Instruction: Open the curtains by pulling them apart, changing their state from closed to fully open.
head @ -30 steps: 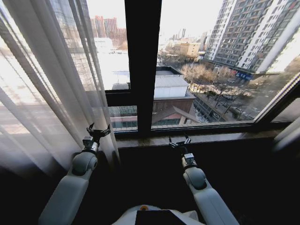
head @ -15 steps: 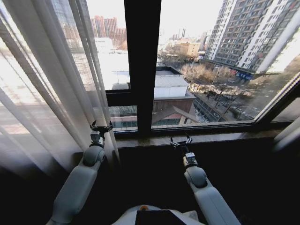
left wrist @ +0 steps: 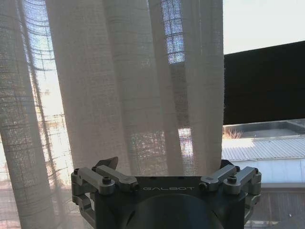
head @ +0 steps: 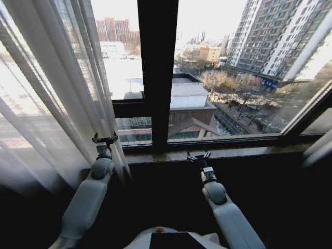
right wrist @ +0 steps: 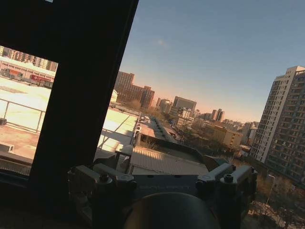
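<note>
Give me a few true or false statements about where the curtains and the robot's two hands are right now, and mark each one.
1. The left hand is up against the curtain panel on the left of the window. True.
2. The right hand grips a curtain. False: it sits open near the window sill, with no fabric in it.
3. The middle of the window is covered by fabric. False: the glass beside the dark frame bar is bare, showing the city.
4. The left hand's fingers are spread. True.
</note>
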`<state>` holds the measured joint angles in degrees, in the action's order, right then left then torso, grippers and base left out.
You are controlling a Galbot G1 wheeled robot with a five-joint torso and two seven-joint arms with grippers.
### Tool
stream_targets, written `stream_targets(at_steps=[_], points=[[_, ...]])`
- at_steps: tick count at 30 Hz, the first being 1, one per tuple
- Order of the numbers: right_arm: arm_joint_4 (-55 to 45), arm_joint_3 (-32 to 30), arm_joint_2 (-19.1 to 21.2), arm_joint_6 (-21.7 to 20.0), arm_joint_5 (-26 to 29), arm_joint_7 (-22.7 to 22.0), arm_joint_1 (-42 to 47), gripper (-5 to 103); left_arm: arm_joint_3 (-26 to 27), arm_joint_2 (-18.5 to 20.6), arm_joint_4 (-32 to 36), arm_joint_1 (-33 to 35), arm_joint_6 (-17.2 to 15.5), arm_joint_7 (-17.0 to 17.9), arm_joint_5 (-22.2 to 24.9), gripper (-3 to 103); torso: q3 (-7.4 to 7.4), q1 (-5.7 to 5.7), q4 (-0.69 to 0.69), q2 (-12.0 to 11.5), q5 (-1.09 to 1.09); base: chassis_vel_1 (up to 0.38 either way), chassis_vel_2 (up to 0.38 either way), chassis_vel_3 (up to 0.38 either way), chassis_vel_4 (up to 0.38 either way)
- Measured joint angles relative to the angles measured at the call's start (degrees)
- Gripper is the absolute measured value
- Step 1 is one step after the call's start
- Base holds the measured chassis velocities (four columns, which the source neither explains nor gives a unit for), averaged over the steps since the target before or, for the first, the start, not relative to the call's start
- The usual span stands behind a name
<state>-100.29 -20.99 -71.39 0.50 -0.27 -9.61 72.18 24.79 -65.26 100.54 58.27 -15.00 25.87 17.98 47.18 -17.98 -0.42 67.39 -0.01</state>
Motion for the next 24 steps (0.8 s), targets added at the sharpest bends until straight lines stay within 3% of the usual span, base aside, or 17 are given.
stream_targets(at_steps=[5, 9, 18, 21, 23, 24], points=[[0.14, 0.82, -0.28, -0.09, -0.31, 0.03, -0.12, 100, 1.99, 0.53, 0.04, 1.04, 0.52, -0.22, 0.11, 100, 0.0, 0.0, 0.0, 0.0, 0.0, 0.0, 0.0, 0.0, 0.0], [0.15, 1.67, -0.9, -0.2, -1.44, 0.03, -0.27, 100, 3.94, 1.6, -0.52, 1.53, 0.94, -2.48, 0.77, 100, 0.0, 0.0, -0.01, 0.0, 0.0, 0.0, 0.0, 0.0, 0.0], [-0.75, 1.78, -0.96, -0.34, -2.06, -0.1, 0.27, 100, 6.15, 4.56, -1.64, 2.41, 2.0, -11.65, 2.43, 101, 0.0, 0.0, -0.01, 0.0, 0.0, 0.0, 0.0, 0.0, 0.0], [-1.05, 0.91, -0.5, -0.34, -1.95, -0.27, 0.93, 100, 6.76, 5.22, -1.23, 3.27, 2.61, -14.04, 2.94, 88, -0.01, 0.0, -0.01, 0.0, 0.0, 0.0, 0.0, 0.0, 0.0], [-1.08, 0.73, -0.41, -0.34, -1.9, -0.31, 1.05, 100, 6.89, 5.35, -1.16, 3.46, 2.69, -14.46, 3.0, 88, 0.0, 0.0, -0.02, 0.0, 0.0, 0.0, 0.0, 0.0, 0.0], [-1.12, 0.51, -0.32, -0.32, -1.84, -0.35, 1.17, 100, 7.09, 5.59, -1.0, 3.76, 2.79, -15.06, 3.04, 82, 0.0, 0.0, -0.01, 0.0, 0.0, 0.0, 0.0, 0.0, 0.0]])
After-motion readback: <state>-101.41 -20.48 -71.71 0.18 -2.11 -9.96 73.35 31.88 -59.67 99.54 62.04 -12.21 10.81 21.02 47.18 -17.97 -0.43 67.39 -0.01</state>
